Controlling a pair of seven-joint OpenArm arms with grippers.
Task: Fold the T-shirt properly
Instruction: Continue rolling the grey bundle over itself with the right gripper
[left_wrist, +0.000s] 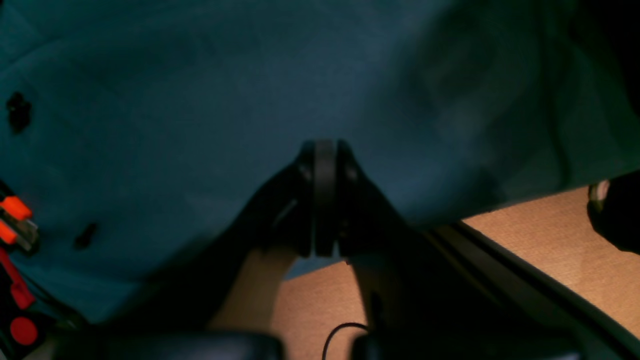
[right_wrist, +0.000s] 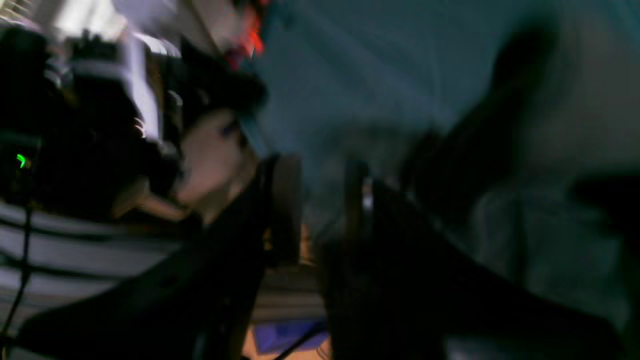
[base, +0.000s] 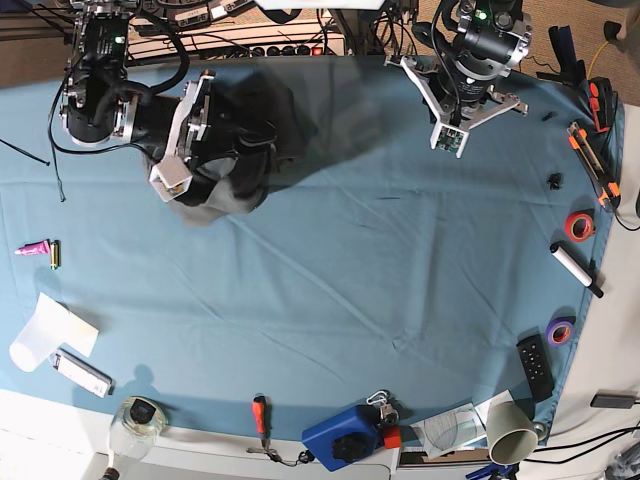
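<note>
Near the far edge of the tablecloth (base: 330, 270), toward the base view's left, the T-shirt (base: 250, 140) lies bunched in a dark grey heap, with part of it spread flat and thin toward the middle. Over that heap hangs the right gripper (base: 205, 165), and the right wrist view, badly blurred, shows its 2 fingers (right_wrist: 286, 210) standing apart with a clear gap between them; whether any cloth touches them cannot be told. At the far edge on the base view's right, the left gripper (base: 450, 140) sits well apart from the T-shirt, above bare tablecloth, and its own wrist view shows the fingers (left_wrist: 325, 200) pressed together with nothing between them
</note>
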